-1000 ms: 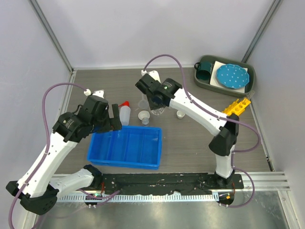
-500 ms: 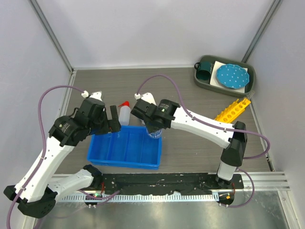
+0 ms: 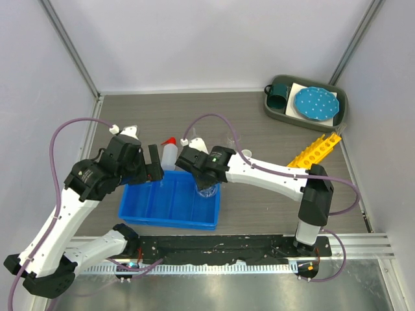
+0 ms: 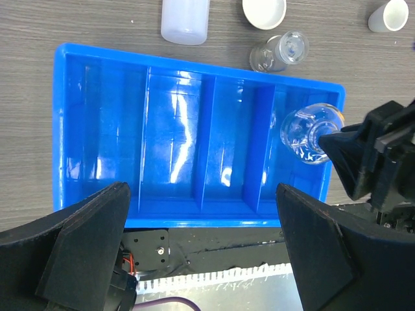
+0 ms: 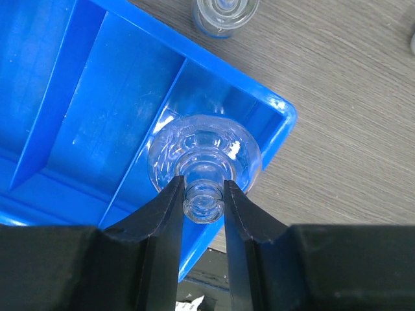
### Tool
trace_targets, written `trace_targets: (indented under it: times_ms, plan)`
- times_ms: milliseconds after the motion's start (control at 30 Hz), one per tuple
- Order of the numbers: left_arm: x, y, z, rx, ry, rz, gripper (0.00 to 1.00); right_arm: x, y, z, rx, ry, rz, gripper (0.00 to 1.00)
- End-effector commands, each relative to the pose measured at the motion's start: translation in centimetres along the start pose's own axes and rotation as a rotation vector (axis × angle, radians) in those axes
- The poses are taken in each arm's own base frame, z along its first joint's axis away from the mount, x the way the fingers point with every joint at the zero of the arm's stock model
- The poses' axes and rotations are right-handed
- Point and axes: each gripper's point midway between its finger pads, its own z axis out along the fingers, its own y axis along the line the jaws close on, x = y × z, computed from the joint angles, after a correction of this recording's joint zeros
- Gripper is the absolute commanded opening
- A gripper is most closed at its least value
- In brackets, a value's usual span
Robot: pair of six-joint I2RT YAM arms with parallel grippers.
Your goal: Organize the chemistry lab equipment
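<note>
**Flask held over the tray's right-end compartment**

Far left: left gripper [image 4: 201, 259] spread to full width, gripping nothing, hung above the blue divided tray [image 4: 194, 223]. Judged to be parked there, looking down the compartments, ready for the next piece.

Just behind the tray's far wall: white squeeze bottle [image 3: 169, 154], lying on the table, red nozzle pointing away from the tray, not yet sorted. Beside it to the right, a small white dish [image 4: 264, 11] and a small clear beaker [image 4: 279, 52], both outside the tray and close to its rim, within easy reach.

Further right: flask [image 5: 204, 159], upright, pinched by the neck between the narrowly set fingers of the right gripper [image 5: 201, 191]. Gripped at the neck probably because the round belly would slip. Belly inside the outline of the rightmost compartment, near the corner. Cannot tell whether it rests on the floor or hangs just above.

Well to the right: yellow tube rack [image 3: 316, 149], lying on the table, apart from the tray. Far corner: teal mug [image 3: 280, 97] and blue dotted plate [image 3: 316, 103] in a grey bin [image 3: 275, 116], not lab gear
</note>
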Motion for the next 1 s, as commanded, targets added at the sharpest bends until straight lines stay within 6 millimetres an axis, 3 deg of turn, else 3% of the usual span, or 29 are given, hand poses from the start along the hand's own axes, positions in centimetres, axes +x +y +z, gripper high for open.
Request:
trace_targets:
  times_ms: [0,233,433,533,667,767,967]
  plan:
    - [0.0,0.1,0.0,-0.005,-0.003,-0.009,1.0,-0.6,0.6,1.4,0.002,-0.038,0.035,0.01]
    - [-0.2,0.0,0.1,-0.005,-0.003,-0.008,1.0,0.3,1.0,3.7,0.019,-0.006,0.021,0.01]
    - [-0.2,0.0,0.2,-0.007,0.001,-0.001,1.0,0.8,0.1,5.2,0.049,-0.005,0.048,0.02]
    - [-0.2,0.0,0.3,-0.011,0.004,0.003,1.0,1.1,-0.4,5.5,0.055,0.003,0.061,0.1]
    - [-0.2,-0.1,0.5,-0.012,0.007,0.006,1.0,1.3,-0.4,5.2,0.039,0.008,0.073,0.34]
    - [-0.1,-0.2,0.8,-0.011,0.011,0.008,1.0,0.9,-0.3,4.3,0.026,0.007,0.069,0.46]
    - [0.1,-0.5,1.4,0.003,0.021,0.006,1.0,-1.2,-0.3,1.2,0.004,-0.03,0.063,0.55]
